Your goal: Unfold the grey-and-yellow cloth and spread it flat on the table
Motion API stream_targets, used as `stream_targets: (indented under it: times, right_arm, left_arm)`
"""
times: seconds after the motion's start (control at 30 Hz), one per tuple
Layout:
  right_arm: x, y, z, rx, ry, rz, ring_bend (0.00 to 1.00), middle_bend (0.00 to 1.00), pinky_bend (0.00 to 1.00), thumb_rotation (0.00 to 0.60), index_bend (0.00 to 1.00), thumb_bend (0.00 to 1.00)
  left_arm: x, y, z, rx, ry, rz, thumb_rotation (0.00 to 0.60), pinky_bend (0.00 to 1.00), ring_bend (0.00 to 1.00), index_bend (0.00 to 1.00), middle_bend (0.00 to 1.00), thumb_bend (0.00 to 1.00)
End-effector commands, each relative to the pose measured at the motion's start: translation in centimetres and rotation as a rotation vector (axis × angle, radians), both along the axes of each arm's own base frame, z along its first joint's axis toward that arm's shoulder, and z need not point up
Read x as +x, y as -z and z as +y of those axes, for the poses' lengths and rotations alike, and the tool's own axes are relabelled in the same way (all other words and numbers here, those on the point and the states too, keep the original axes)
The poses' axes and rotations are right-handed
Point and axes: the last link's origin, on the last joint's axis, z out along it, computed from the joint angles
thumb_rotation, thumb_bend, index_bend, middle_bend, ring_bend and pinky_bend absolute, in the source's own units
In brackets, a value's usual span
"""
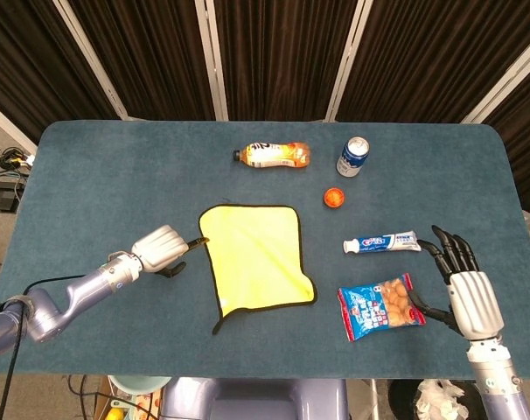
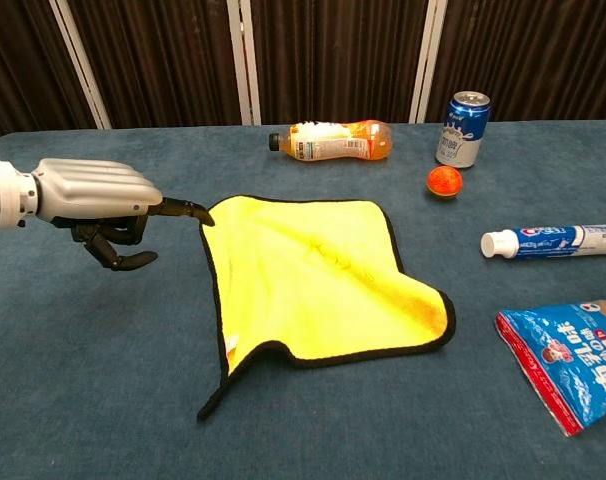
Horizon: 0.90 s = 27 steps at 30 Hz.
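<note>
Pointing one extended finger at the yellow cloth [image 1: 258, 254] corner just beside it, left hand [image 1: 157, 248] holds nothing, remaining fingers curled; right hand [image 1: 464, 293] spread wide, empty.

Cloth [image 1: 256, 255]: yellow face, black edging. Table [image 1: 108, 175]: dark teal. Bottle [image 1: 274, 156]: orange with white label. Can [image 1: 353, 157]: blue and white. Ball [image 1: 334, 197]: orange. Toothpaste tube [image 1: 381, 242]: white with blue and red print. Snack bag [image 1: 380, 306]: blue. Left hand [image 1: 158, 250] and right hand [image 1: 464, 289]: silver with black fingers [image 1: 452, 251].

Left hand [image 2: 98, 205] beside the yellow cloth [image 2: 318, 275]; one of its fingers [image 2: 183, 210] seemingly touches the cloth's corner; others curled under.
</note>
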Motion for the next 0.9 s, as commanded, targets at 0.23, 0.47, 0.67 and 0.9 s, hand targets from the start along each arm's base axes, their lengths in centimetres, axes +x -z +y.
stream_targets:
  times: [0.23,0.47,0.67,0.9]
  right_arm:
    - [-0.4,-0.2,-0.1,0.001,0.009,0.0,0.0,0.0,0.0,0.6,0.15,0.32]
    - [-0.5,-0.4,-0.5,-0.003,0.012,0.0,0.0,0.0,0.0,0.6,0.15,0.32]
    - [-0.5,-0.5,-0.7,-0.009,0.016,0.001,0.0,0.0,0.0,0.6,0.15,0.32]
    - [-0.5,-0.5,-1.0,-0.011,0.013,-0.003,0.0,0.0,0.0,0.6,0.15,0.32]
  left_arm:
    - [0.0,2.0,2.3,0.026,-0.033,0.062,0.598,1.0,1.0,0.12,1.0,0.52]
    - [0.8,3.3,3.1,0.017,-0.034,0.066,0.599,1.0,1.0,0.11,1.0,0.52]
    - [1.0,3.8,3.2,0.005,-0.02,0.072,0.594,1.0,1.0,0.14,1.0,0.52]
    - [-1.0,2.4,3.7,0.032,-0.041,0.13,0.593,1.0,1.0,0.16,1.0,0.52]
